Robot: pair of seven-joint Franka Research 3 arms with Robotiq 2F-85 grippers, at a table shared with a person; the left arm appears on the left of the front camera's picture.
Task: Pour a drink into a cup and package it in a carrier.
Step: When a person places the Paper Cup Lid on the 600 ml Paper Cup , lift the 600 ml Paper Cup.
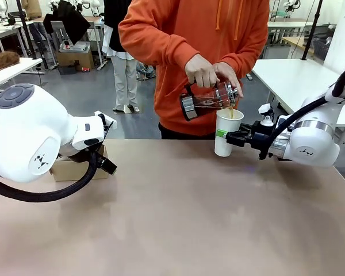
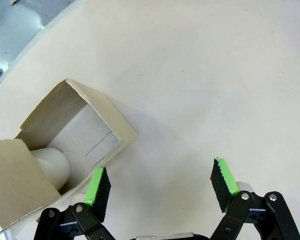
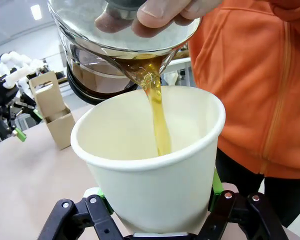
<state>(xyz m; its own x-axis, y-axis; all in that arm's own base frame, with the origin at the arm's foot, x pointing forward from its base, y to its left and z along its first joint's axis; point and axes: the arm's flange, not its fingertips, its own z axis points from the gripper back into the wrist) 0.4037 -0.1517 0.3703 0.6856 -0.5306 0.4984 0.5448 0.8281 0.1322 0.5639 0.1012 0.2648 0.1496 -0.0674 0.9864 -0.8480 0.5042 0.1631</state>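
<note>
Pinched in the right gripper [image 1: 230, 137], the cup [image 3: 150, 185] is held upright and steady so that it can be filled. Just above the cup, a pitcher [image 1: 207, 102] is tilted by the person's hands [image 1: 202, 70], and the drink [image 3: 160, 120] is being poured into it in a thin stream; no lid is fitted yet. Well to the left of the cup, the carrier [image 2: 77, 127] is set, with the left gripper [image 2: 160, 172] held spread just beside it, probably in readiness for the packing.
</note>
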